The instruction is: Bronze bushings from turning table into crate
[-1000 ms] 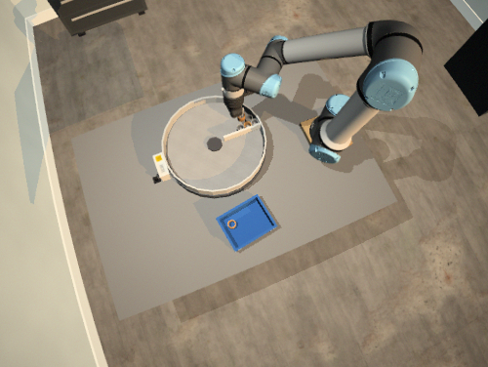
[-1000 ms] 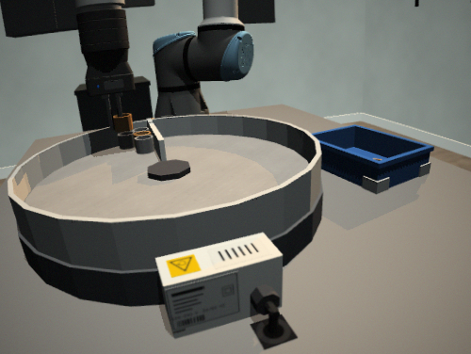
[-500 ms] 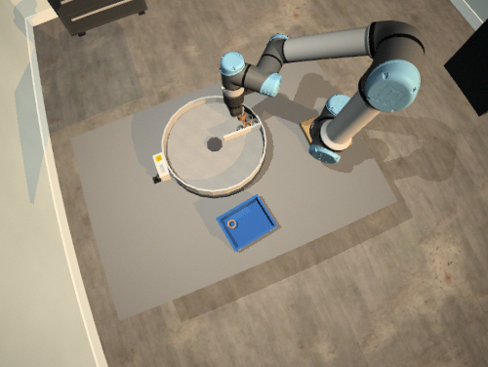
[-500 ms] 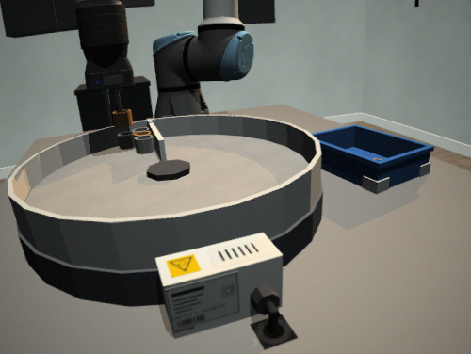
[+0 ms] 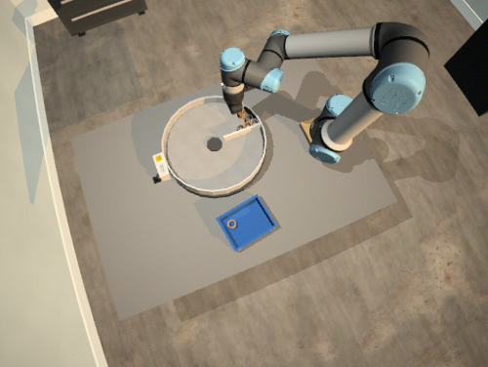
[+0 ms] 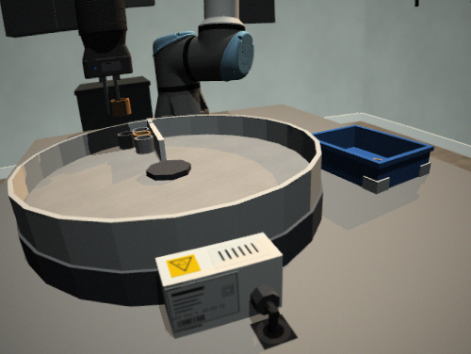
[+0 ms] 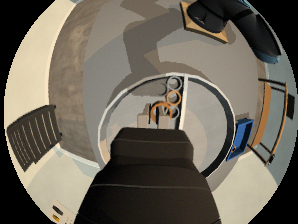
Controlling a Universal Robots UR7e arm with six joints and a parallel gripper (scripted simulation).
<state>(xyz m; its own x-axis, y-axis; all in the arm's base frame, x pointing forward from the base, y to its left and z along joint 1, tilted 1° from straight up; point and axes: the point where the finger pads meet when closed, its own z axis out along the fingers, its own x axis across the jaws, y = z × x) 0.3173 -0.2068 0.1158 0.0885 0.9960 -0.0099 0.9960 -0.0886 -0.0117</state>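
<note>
At the upper left of the exterior frame, a bronze bushing (image 5: 242,115) (image 6: 121,107) (image 7: 170,111) is gripped at the fingertips of the nearly closed gripper (image 5: 238,112) (image 6: 113,108) (image 7: 153,110). It is held above the turning table (image 5: 195,171) (image 6: 141,245) (image 7: 101,131).

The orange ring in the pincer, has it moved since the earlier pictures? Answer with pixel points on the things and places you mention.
Yes, up: the orange ring (image 5: 241,116) (image 6: 121,106) (image 7: 161,104) now hangs higher over the round table's back rim (image 6: 105,130).
</note>
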